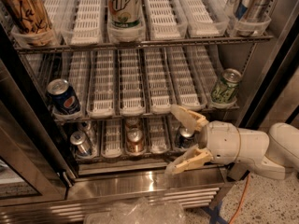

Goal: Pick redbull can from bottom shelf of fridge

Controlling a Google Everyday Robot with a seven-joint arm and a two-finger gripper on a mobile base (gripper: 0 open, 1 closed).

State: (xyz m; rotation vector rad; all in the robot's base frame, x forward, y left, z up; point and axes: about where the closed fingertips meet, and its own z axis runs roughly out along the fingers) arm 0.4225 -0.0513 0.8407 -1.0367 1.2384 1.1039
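pincer spread wide before bottom shelf, silver-topped can showing between its fingers

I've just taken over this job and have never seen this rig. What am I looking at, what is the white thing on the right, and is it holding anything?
A single camera looks into an open fridge with three wire racks. The white arm on the right belongs to the robot and ends in the gripper. Its two tan fingers are spread open and hold nothing, in front of the right end of the bottom shelf. A dark can sits just behind them. The copper-brown can is mid-shelf. The slim silver can at far left looks like the redbull can. A Pepsi can stands one rack up.
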